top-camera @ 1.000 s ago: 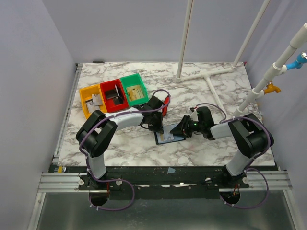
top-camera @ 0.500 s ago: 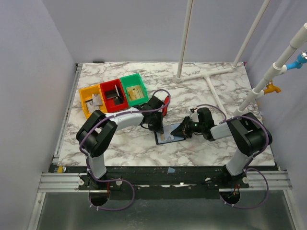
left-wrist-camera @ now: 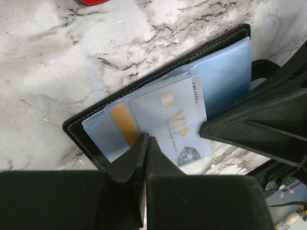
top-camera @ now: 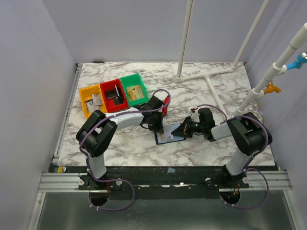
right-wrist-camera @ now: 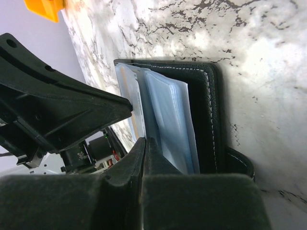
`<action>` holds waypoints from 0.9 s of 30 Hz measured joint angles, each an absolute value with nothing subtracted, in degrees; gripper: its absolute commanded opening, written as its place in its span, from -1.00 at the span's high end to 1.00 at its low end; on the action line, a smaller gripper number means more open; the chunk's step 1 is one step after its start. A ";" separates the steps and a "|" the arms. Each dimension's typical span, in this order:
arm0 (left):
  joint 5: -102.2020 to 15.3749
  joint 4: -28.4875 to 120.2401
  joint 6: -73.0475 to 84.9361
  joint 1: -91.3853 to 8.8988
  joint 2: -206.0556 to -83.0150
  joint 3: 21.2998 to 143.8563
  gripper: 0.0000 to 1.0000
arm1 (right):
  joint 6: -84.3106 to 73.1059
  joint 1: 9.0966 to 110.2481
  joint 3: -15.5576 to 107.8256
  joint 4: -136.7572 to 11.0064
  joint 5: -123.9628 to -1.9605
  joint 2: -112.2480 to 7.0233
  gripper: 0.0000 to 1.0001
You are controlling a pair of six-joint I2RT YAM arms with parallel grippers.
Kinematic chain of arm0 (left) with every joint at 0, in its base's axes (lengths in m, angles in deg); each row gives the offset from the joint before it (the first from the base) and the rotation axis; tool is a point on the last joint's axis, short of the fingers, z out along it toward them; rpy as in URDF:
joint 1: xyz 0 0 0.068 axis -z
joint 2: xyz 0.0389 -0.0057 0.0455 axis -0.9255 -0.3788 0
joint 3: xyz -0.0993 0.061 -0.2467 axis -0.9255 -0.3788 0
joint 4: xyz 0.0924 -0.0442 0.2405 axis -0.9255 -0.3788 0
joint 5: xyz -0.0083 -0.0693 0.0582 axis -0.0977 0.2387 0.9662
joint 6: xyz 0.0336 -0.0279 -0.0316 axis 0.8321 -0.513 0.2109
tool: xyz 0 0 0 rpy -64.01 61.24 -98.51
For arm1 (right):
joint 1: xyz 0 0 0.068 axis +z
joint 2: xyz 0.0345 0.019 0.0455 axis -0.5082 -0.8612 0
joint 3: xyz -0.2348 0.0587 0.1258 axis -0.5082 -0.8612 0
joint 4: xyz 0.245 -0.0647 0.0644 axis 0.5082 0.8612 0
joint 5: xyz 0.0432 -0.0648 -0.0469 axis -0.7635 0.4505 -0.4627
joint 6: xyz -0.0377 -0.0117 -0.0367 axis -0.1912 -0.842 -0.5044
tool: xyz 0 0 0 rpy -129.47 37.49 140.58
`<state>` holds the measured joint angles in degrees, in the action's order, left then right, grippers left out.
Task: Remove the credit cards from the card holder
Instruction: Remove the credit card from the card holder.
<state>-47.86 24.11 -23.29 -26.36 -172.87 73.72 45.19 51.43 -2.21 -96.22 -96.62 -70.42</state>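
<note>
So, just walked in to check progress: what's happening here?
The robot is working on the open card holder lying on the table. The left gripper is shut, its tip at the VIP card; the right gripper is shut against the clear sleeves. The VIP card and a gold card are not yet out of their pockets.

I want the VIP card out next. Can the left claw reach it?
Probably yes: the VIP card lies mostly uncovered atop the card holder, right by the left claw, whose shut jaws must open first.
</note>
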 measured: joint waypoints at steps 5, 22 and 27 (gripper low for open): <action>-47.86 24.11 -23.29 -26.36 -172.87 73.72 1.00 | 45.21 51.43 -2.36 -97.10 -97.03 -70.79 0.99; -48.93 26.63 -23.93 -28.17 -171.45 70.81 1.00 | 43.04 49.16 -2.76 -97.08 -97.17 -70.99 0.99; -49.22 26.95 -23.95 -28.30 -171.37 70.61 1.00 | 42.04 48.59 -2.85 -96.57 -97.17 -70.97 0.99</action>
